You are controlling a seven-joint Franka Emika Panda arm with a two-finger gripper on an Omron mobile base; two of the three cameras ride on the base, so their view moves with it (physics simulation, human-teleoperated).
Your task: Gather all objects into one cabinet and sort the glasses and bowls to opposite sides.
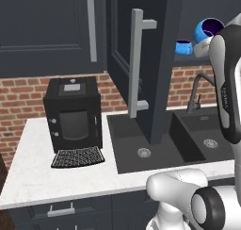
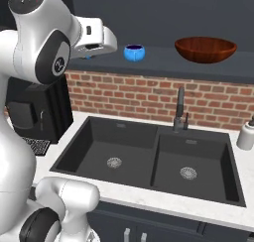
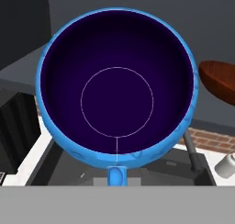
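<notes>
Open cabinet door swung out over the sink, blocking the left side. On the shelf, one small blue cup and a wide brown bowl, well apart, with bare room between. Tall tap standing below the shelf.

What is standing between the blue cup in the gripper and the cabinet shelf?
Nothing visible. The held cup is beside the shelf, the door is open, and the other cup and bowl sit further along.
</notes>
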